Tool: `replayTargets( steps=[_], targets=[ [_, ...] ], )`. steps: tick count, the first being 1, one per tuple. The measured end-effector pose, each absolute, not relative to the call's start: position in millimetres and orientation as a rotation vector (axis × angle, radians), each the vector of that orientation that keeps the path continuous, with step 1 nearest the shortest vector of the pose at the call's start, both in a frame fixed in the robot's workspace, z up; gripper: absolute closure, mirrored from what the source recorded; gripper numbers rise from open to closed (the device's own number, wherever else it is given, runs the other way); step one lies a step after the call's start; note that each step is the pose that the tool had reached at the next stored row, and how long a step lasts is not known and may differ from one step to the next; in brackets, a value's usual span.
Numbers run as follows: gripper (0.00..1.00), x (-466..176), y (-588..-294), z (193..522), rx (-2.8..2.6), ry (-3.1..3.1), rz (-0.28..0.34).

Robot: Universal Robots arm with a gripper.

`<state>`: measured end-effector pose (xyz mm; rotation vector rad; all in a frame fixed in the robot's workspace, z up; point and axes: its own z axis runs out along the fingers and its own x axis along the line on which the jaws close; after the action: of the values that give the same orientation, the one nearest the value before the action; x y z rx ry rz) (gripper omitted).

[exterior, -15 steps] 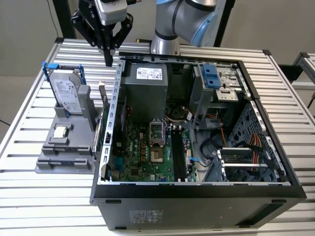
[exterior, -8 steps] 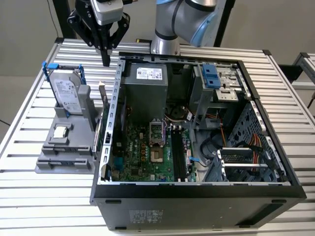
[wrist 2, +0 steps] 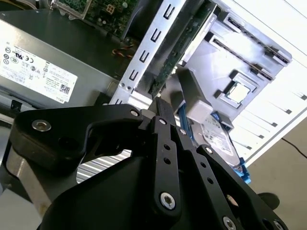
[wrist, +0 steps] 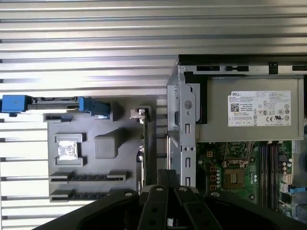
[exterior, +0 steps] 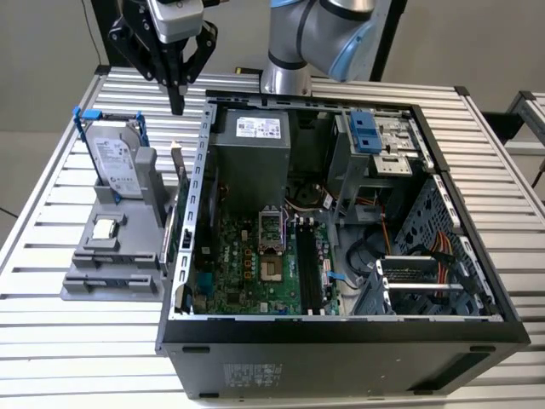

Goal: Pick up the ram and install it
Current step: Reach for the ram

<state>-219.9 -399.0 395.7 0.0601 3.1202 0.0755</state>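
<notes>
In the exterior view the hand (exterior: 177, 106), fingers together and empty, hangs high by the case's back left corner. The first wrist view shows the ram (wrist: 144, 143) edge-on in the gray holder (wrist: 88, 125).

The arm (exterior: 317, 32) is standing at the back of the exterior view, silver tube and pale blue joint caps showing, its upper part running off the top edge; the gripper (exterior: 177, 106) is hanging high toward the exterior view's left, black, pointing straight down; its two linkages are spreading wide above and converging below; the fingers (exterior: 177, 89) are pressing together into one thin blade, nothing between them; in both wrist views the bolted black knuckles are looming close, the tips lying flush against each other.
</notes>
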Motion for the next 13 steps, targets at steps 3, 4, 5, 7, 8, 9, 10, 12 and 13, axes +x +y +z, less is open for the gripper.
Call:
replayTargets(
  steps=[3,4,5,7,8,9,10,12,13],
  targets=[
    [1.0,-224.1,-399.0,395.7,0.054,3.12,0.076],
    [1.0,-225.4,-399.0,395.7,0.052,3.12,0.076],
    [1.0,-226.6,-399.0,395.7,0.05,3.121,0.076],
    [1.0,-229.2,-399.0,395.7,0.047,3.121,0.076],
    [1.0,-230.5,-399.0,395.6,0.046,3.121,0.076],
    [1.0,-231.8,-399.0,395.7,0.044,3.121,0.076],
    [1.0,-233.0,-399.0,395.7,0.044,3.121,0.076],
    [1.0,-235.2,-399.0,395.7,0.044,3.123,0.076],
    [1.0,-236.2,-399.0,395.7,0.044,3.123,0.076]
  ],
)
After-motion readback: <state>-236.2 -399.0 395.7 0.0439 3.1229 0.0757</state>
